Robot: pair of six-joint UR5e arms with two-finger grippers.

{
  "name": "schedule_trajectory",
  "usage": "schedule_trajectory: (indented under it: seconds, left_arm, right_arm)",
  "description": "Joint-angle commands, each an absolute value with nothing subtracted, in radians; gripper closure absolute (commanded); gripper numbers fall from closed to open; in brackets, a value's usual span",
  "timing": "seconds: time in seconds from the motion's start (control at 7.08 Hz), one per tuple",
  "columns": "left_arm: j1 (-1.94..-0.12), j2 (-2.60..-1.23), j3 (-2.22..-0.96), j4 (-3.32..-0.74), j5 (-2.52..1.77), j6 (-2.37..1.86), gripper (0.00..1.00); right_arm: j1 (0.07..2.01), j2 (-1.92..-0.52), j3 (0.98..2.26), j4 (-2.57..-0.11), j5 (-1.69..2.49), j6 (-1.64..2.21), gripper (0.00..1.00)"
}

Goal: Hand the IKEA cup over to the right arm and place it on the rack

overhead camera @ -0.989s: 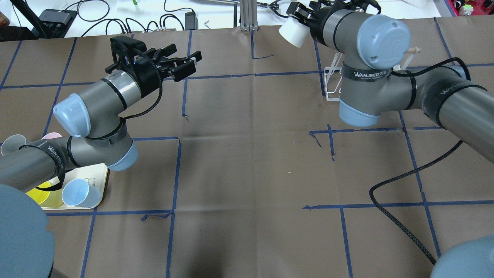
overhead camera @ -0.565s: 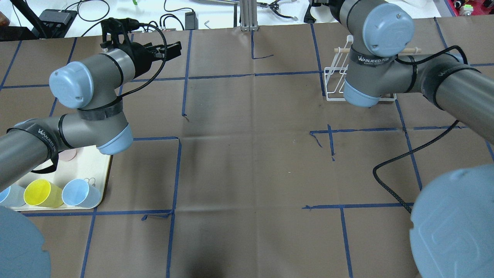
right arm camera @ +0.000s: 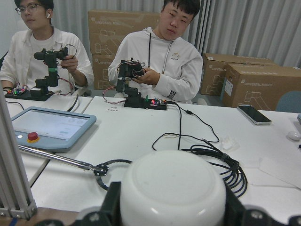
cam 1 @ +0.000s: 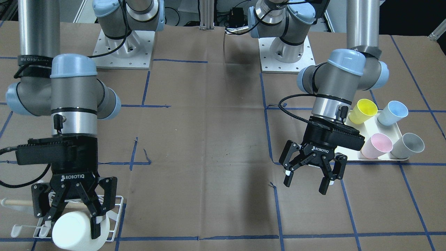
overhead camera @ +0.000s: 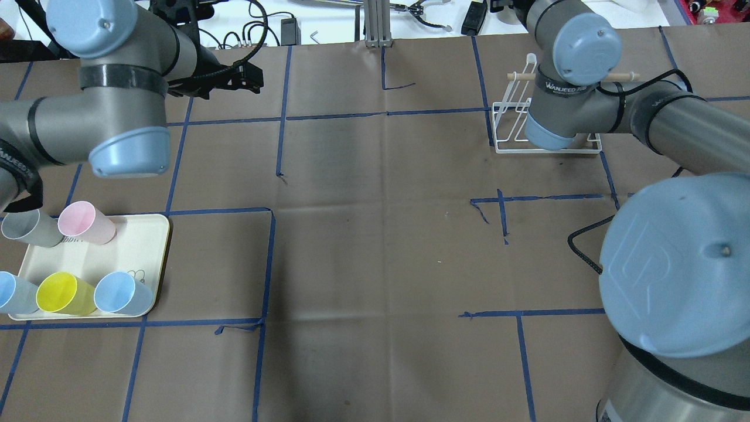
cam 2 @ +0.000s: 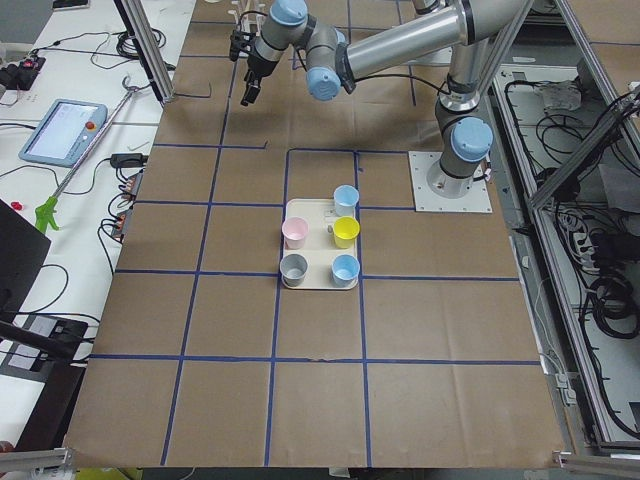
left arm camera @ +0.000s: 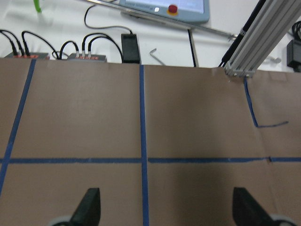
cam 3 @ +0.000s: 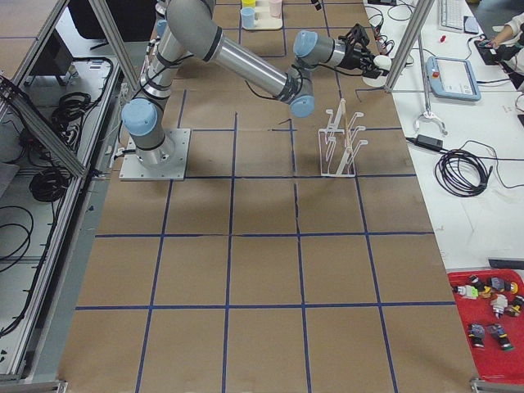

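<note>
IKEA cup (cam 1: 79, 230): white and held up off the table. It lies sideways, with its closed base facing the right wrist camera. In the right side view it is apart from the rack, out toward the far edge of the table. It is not yet on the prongs.

Right gripper (cam 1: 69, 226): you have its two fingers pressed against opposite sides of the cup, and nothing else is in the grasp.

Right arm (overhead camera: 674, 120): it reaches across above the rack, and in the overhead view its wrist runs out past the top edge.

Rack (overhead camera: 514, 129): white wire, standing on the table, with a light wooden dowel (overhead camera: 622, 75) across it.

Left gripper (cam 1: 306, 184): fingers spread wide with nothing between them. Its wrist camera shows you only taped paper between the two tips. It hangs above the table on the robot's left half, pointing down.

Tray (overhead camera: 149, 234): cream, on the robot's left side of the table. It carries a grey cup (overhead camera: 23, 227), a pink cup (overhead camera: 88, 223), a yellow cup (overhead camera: 61, 293) and two blue cups (overhead camera: 117, 293).

Table (overhead camera: 375, 234): covered in brown paper and marked off in squares with blue tape.
</note>
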State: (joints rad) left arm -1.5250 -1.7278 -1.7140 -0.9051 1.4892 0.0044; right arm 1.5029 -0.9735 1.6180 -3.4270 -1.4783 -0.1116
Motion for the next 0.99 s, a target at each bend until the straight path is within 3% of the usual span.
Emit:
schedule_trajectory:
  seconds: [0.0, 0.71, 0.85]
  left_arm:
    - [-1.532, -1.654, -1.574, -1.389, 1.508, -0.002, 0.00]
    - [-1.535, -1.579, -1.597, -1.515, 1.513, -0.035, 0.00]
    - [-1.537, -1.572, -1.600, -1.525, 1.547, -0.040, 0.00]
  right_arm:
    - [1.454, -0.962, 1.678, -3.432, -1.474, -0.126, 0.87]
    - [1.453, -0.974, 1.770, -3.468, -1.479, -0.123, 0.84]
    - [1.453, -0.977, 1.773, -3.474, -1.464, -0.127, 0.36]
